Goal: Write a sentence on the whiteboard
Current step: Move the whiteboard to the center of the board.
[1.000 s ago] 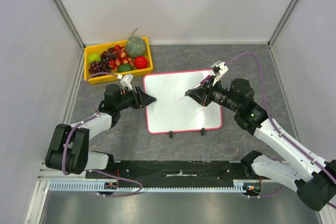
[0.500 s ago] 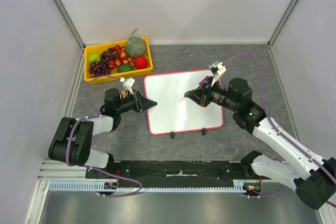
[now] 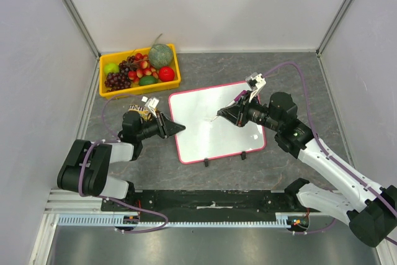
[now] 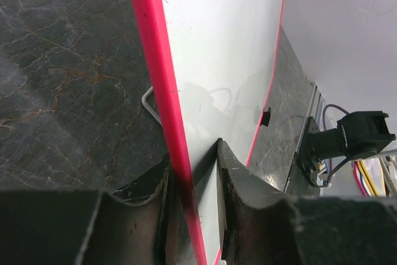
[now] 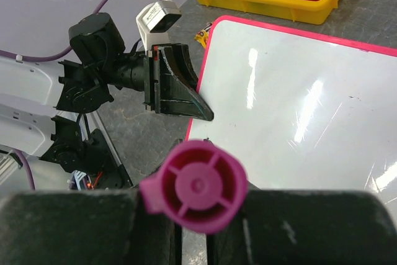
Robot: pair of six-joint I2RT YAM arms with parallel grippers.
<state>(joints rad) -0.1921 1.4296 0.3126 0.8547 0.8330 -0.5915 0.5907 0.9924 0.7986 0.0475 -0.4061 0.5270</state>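
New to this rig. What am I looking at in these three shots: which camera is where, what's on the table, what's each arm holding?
Two robot arms are bolted at the near edge of a table, and each ends in a two-finger gripper. The top view looks down from above and behind the arms. The other two views come from a camera on each wrist, so each shows its own fingers up close.

On the table are a whiteboard with a pink rim and a yellow tray of fruit.

The left gripper is shut on the whiteboard's left rim, one finger on each face, as the left wrist view shows. The right gripper holds a magenta marker with its tip aimed at the board. Its wrist camera looks along the marker from the back end. No writing shows on the board.
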